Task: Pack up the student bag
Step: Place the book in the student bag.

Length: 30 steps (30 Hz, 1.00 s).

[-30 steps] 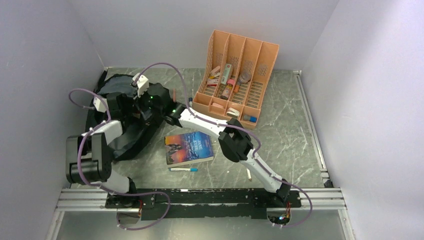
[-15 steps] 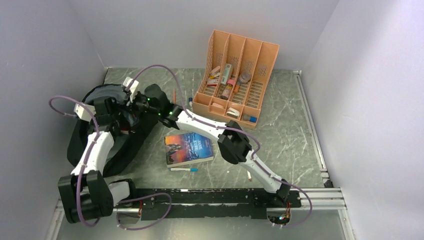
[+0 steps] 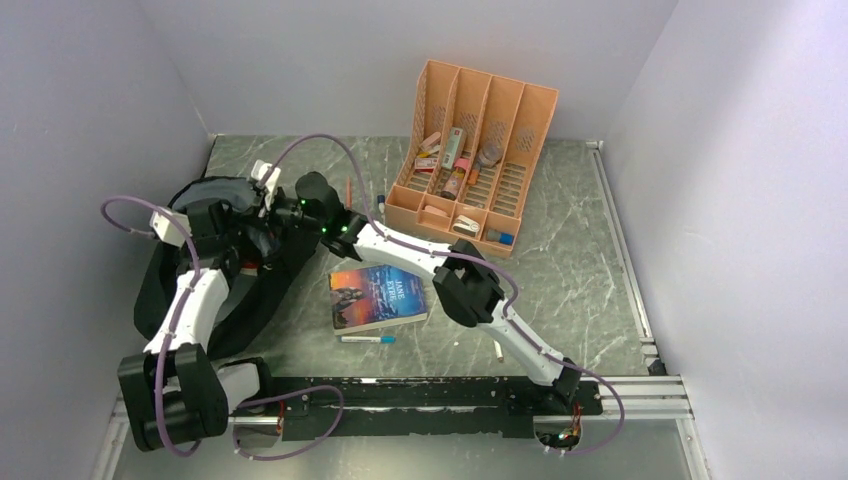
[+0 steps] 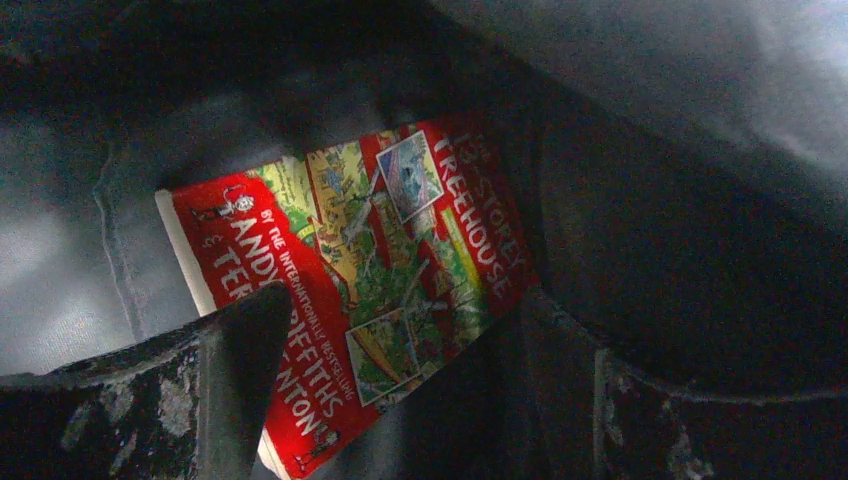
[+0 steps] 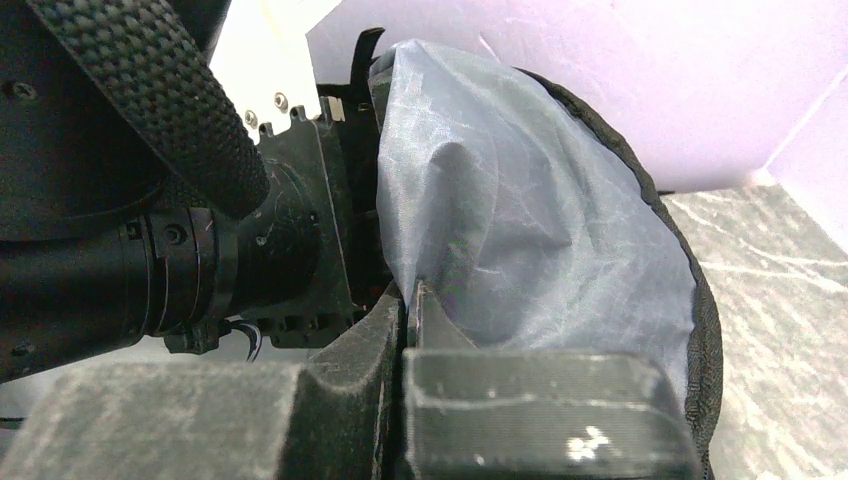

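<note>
**Bag pinched open at left, red book inside**

The bag (image 3: 250, 300) lies on the counter (image 3: 580, 260) at the left of the overhead view, close to the left wall. Both arms meet at its upper end.

The right hand (image 5: 412, 300) reaches in from the lower right of the overhead view. Its fingers are pressed together on a fold of the bag's grey lining (image 5: 520, 220), pinching it. In the right wrist view the lining fills the centre and right, the bag's black edge curves down the right side, and the left arm's black wrist sits at the left.

The left hand (image 4: 420, 330) is inside the bag with its fingers spread wide. One finger (image 4: 235, 370) shows at the lower left of its wrist view, and the other is only a dim shape at the lower right. Nothing is clamped between them. A red book (image 4: 380, 270) lies tilted, cover up, on the dark inner fabric beyond the fingers. The nearer finger overlaps the book's lower left corner, but I cannot tell whether it touches.

Just right of the bag, at the lower centre of the overhead view, a blue book (image 3: 378, 296) lies flat with a pen (image 3: 367, 339) just below it. An orange organizer (image 3: 470, 160) stands at the upper centre with small items in its slots.
</note>
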Each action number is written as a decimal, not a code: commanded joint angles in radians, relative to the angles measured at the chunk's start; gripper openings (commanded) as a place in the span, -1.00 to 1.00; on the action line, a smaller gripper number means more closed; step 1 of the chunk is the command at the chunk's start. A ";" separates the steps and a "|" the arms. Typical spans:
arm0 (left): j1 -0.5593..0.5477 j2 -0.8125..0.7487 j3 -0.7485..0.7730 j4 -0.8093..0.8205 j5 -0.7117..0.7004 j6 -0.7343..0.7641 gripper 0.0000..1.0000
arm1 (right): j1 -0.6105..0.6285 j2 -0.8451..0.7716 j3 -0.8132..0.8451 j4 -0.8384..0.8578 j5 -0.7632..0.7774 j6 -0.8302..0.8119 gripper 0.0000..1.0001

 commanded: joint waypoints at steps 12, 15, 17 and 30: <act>-0.120 0.176 -0.004 0.018 0.552 0.041 0.78 | -0.036 0.112 -0.060 0.021 0.274 -0.058 -1.00; -0.140 0.138 -0.027 -0.062 0.493 0.039 0.81 | -0.036 0.117 -0.059 0.024 0.324 -0.070 -1.00; -0.140 0.102 -0.068 -0.083 0.493 0.028 0.83 | -0.038 0.122 -0.056 0.020 0.346 -0.066 -1.00; -0.034 -0.038 -0.115 -0.215 0.526 0.137 0.89 | -0.058 0.081 -0.189 0.094 0.368 -0.034 -1.00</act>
